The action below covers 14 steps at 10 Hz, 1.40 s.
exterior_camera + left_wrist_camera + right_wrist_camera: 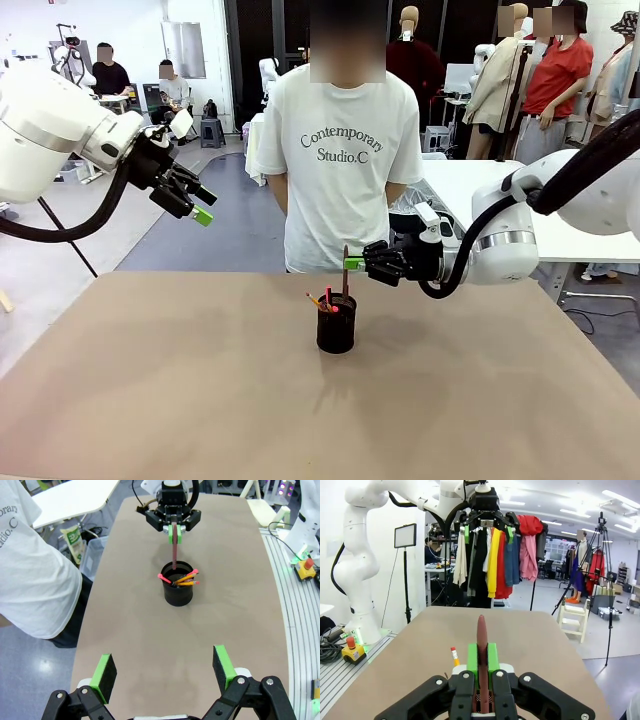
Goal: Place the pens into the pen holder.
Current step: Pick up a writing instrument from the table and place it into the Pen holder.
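right gripper [352, 263]: clenched on a dark reddish pen [173, 555], upright above the pen holder [336, 323] at mid-table; other pens [184, 579] inside. left gripper [203, 206]: released, raised well aside.

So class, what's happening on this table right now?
The robot's right hand is shut on a dark reddish pen, holding it upright just above the black mesh pen holder in the middle of the table. Several pens and pencils already stand in the holder. The left hand is open and raised off to the side, holding nothing. A person in a white T-shirt stands at the far side, watching.
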Tool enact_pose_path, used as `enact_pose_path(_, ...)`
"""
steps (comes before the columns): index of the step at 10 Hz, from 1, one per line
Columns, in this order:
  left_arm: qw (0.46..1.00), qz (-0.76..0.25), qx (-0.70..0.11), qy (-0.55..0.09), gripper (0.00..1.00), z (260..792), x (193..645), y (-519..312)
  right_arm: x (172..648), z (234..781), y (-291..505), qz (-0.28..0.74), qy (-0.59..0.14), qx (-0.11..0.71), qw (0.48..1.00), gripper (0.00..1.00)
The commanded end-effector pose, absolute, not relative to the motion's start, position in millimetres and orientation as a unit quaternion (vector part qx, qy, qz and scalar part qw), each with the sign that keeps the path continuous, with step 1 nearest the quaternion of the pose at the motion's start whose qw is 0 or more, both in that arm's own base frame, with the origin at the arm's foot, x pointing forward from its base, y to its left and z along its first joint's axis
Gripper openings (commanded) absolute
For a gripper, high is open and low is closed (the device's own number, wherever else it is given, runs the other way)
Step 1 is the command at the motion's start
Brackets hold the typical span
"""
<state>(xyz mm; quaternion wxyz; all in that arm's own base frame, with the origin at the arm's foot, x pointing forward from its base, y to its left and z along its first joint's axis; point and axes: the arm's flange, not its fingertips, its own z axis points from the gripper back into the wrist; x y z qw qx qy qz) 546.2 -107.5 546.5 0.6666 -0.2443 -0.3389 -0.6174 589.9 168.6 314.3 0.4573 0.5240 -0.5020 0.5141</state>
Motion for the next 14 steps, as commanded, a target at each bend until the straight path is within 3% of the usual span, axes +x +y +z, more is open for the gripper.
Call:
enact_pose_path(1, 0.666, -0.618, -0.242, -0.341, 1.00, 547.2, 545.7, -106.0, 596.5, 311.1, 171.5, 0.530, -0.500, 0.518, 0.448, 0.22)
enact_pose_path(5, 0.666, -0.618, -0.242, -0.341, 1.00, 547.2, 545.7, -106.0, 597.3, 311.1, 169.9, 0.532, -0.496, 0.519, 0.448, 0.96)
enact_pose_path(6, 0.666, -0.618, -0.242, -0.341, 1.00, 547.2, 545.7, -106.0, 595.9, 311.4, 169.4, 0.532, -0.493, 0.521, 0.450, 1.00)
enact_pose_path(14, 0.666, -0.618, -0.242, -0.341, 1.00, 547.2, 545.7, -106.0, 593.5, 311.8, 168.7, 0.533, -0.485, 0.529, 0.449, 1.00)
